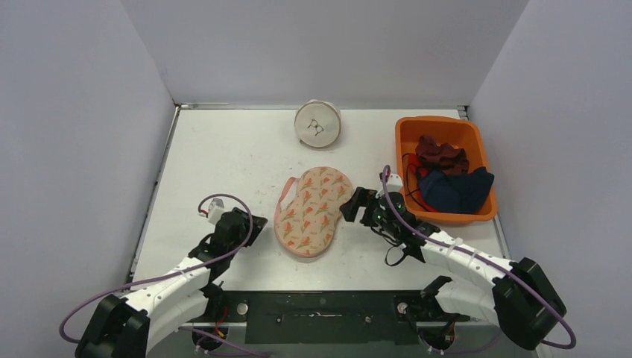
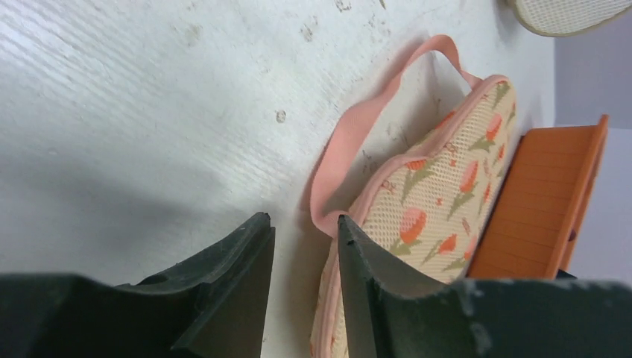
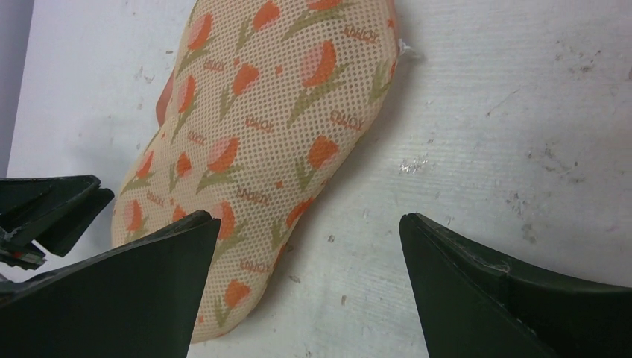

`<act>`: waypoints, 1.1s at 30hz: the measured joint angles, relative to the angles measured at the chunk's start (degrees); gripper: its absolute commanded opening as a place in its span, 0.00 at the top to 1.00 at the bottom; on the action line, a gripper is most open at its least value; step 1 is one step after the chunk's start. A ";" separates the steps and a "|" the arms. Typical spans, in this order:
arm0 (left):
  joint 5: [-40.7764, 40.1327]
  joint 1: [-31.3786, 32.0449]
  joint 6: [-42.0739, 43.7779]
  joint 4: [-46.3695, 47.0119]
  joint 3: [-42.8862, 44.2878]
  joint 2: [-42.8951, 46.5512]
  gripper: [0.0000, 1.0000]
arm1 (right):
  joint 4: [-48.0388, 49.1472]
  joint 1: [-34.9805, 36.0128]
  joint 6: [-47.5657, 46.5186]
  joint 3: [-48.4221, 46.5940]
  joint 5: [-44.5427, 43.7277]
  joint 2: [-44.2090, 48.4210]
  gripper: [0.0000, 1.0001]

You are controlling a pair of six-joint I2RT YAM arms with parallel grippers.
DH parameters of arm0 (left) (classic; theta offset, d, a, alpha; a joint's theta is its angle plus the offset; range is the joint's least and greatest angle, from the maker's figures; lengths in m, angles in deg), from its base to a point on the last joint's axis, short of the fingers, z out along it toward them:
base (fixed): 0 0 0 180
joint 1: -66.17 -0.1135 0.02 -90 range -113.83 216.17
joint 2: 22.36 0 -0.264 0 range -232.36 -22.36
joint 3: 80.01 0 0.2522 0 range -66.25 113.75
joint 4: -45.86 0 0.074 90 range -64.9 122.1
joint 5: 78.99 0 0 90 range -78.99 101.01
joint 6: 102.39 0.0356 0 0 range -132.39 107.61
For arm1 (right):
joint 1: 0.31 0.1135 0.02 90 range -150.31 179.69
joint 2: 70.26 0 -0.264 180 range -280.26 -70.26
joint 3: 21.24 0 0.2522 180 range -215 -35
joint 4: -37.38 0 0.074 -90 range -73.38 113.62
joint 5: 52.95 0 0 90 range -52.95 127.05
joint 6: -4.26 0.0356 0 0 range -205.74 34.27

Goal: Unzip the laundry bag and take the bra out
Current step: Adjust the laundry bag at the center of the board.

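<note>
Starting on your left: the left end effector (image 1: 253,225) sits low on the bench (image 1: 216,149), just beside the pink strap (image 2: 350,138) of the laundry bag (image 1: 313,211), jaws at a narrow gap with nothing in them. The flowery bag lies flat mid-bench and looks zipped shut, so I'd guess the bra's inside and you're on step one, finding the zip. Can't make out the pull in any view tbh, maybe it's that little white bit (image 3: 406,49) on the bag's edge. Your right end effector (image 1: 352,205) is wide and empty, just beside the bag's other side. Next you'd want one side pinning the bag while the other pinches the pull. The orange bin (image 1: 436,119) of clothes further right isn't involved
</note>
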 measured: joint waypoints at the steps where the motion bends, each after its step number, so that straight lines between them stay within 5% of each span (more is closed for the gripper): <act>1: 1.44 -1.95 1.40 -0.44 0.96 -1.64 0.55 | 0.48 -0.59 -0.22 -0.94 0.02 -1.97 0.03; 6: 6.95 -3.93 5.53 -4.87 4.55 -2.93 0.24 | 2.58 -4.24 -1.11 -6.21 -0.11 -10.45 0.04; 10: 8.48 -1.79 5.90 -12.70 5.68 5.86 0.15 | 4.63 -7.19 -1.90 -11.85 -0.55 -17.57 0.05; 16: 5.16 13.64 2.75 -22.53 6.21 19.47 0.16 | 7.15 -8.94 -2.10 -20.26 -0.96 -28.02 0.07; 23: 0.50 32.46 -2.14 -21.03 6.05 9.68 0.15 | 9.01 -9.25 -2.38 -28.35 -0.52 -40.54 0.10; 33: -0.87 29.90 -3.30 -3.69 4.57 -6.01 0.34 | 11.02 -9.22 -4.15 -26.40 2.75 -43.08 0.21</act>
